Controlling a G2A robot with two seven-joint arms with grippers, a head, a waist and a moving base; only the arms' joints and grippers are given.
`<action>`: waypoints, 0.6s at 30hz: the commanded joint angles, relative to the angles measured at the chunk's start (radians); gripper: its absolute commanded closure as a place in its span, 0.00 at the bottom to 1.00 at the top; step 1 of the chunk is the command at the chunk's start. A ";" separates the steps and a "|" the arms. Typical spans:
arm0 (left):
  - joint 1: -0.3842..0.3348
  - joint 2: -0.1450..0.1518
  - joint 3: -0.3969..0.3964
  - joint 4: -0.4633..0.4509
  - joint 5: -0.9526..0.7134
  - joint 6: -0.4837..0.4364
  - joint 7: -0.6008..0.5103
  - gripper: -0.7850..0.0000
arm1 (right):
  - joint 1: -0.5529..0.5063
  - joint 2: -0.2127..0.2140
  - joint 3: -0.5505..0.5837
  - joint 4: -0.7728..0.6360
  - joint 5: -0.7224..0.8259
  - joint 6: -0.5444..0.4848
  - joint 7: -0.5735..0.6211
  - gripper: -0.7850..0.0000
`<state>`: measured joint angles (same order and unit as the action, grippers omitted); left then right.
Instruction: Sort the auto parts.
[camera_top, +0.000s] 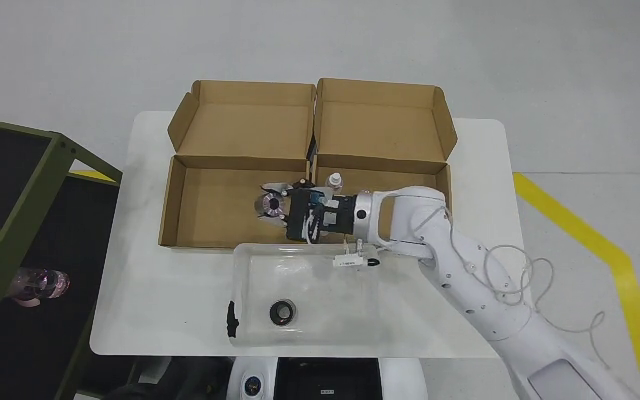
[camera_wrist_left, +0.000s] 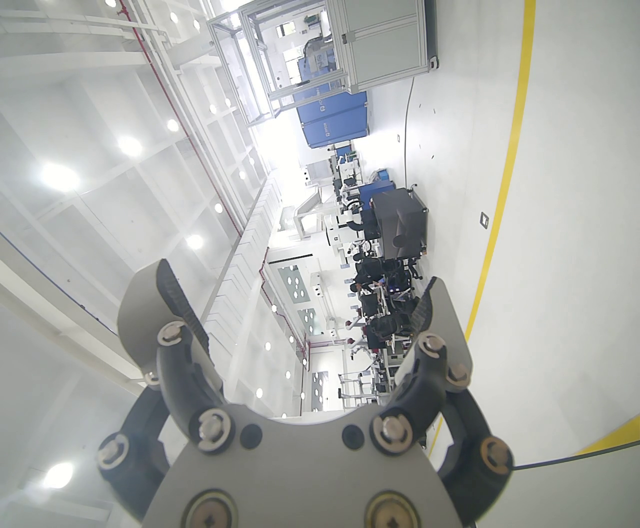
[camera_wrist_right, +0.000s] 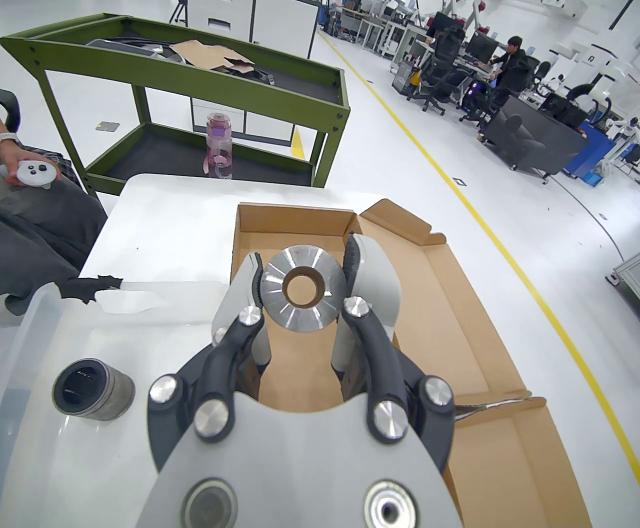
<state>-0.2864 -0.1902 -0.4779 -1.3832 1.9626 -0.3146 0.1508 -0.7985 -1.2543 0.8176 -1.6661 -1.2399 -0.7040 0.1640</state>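
Observation:
My right gripper (camera_wrist_right: 302, 285) is shut on a shiny metal ring with a round centre hole (camera_wrist_right: 300, 295), held above the floor of the left cardboard box (camera_wrist_right: 440, 310). From above, the ring (camera_top: 269, 205) hangs over that box (camera_top: 205, 205) near its right side, with the right gripper (camera_top: 275, 205) around it. A dark cylindrical bushing (camera_wrist_right: 92, 390) lies in the clear plastic bin (camera_wrist_right: 30, 320); in the top view the bushing (camera_top: 283, 312) sits toward the bin's (camera_top: 330, 262) front. My left gripper (camera_wrist_left: 295, 295) is open and empty, pointing up at the hall.
A second open cardboard box (camera_top: 385, 125) adjoins the first on the right. A small white part (camera_top: 350, 262) hangs under the right arm over the bin. A green cart (camera_wrist_right: 200, 85) with a pink bottle (camera_wrist_right: 218, 145) stands left of the white table (camera_top: 140, 290).

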 joint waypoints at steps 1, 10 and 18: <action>0.000 0.000 0.000 0.000 0.000 0.000 0.000 0.00 | 0.020 -0.008 -0.015 0.033 0.009 0.010 0.006 1.00; 0.000 0.000 0.000 0.000 0.000 0.000 0.000 0.00 | 0.092 -0.042 -0.065 0.147 0.026 0.043 0.035 1.00; 0.000 0.000 0.000 0.000 0.000 0.000 0.000 0.00 | 0.161 -0.074 -0.109 0.248 0.037 0.056 0.066 1.00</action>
<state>-0.2864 -0.1902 -0.4779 -1.3832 1.9626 -0.3146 0.1508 -0.6463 -1.3235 0.7162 -1.4336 -1.2058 -0.6497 0.2260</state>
